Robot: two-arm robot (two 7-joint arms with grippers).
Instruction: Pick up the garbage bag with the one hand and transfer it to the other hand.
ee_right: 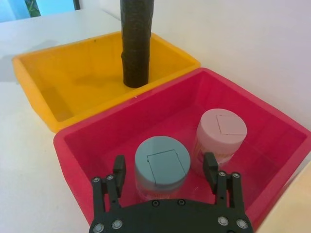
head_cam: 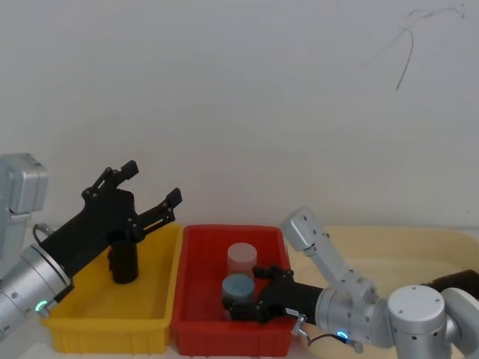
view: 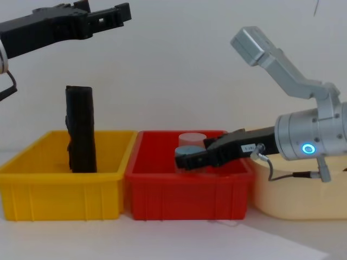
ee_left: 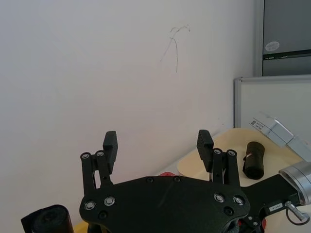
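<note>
Three bins: yellow bin [head_cam: 161, 258] beside red bin [head_cam: 196, 299], touching; cream bin at the right.
Garbage bag [view: 81, 130]: upright in the yellow bin — nothing gripping it.
Left end effector [view: 116, 13]: high above the bag, fingers spread, empty.
Right end effector [ee_right: 165, 167]: down in the red bin, fingers apart around the blue-lidded jar [ee_right: 162, 158] — pink-lidded jar [ee_right: 221, 128] just beside.

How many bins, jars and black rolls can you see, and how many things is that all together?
Bins: 3, the yellow bin, the red bin and the cream bin.
Jars: 2, the blue-lidded jar and the pink-lidded jar.
Black rolls: 2, the garbage bag and a short roll.
Total: 7.
</note>
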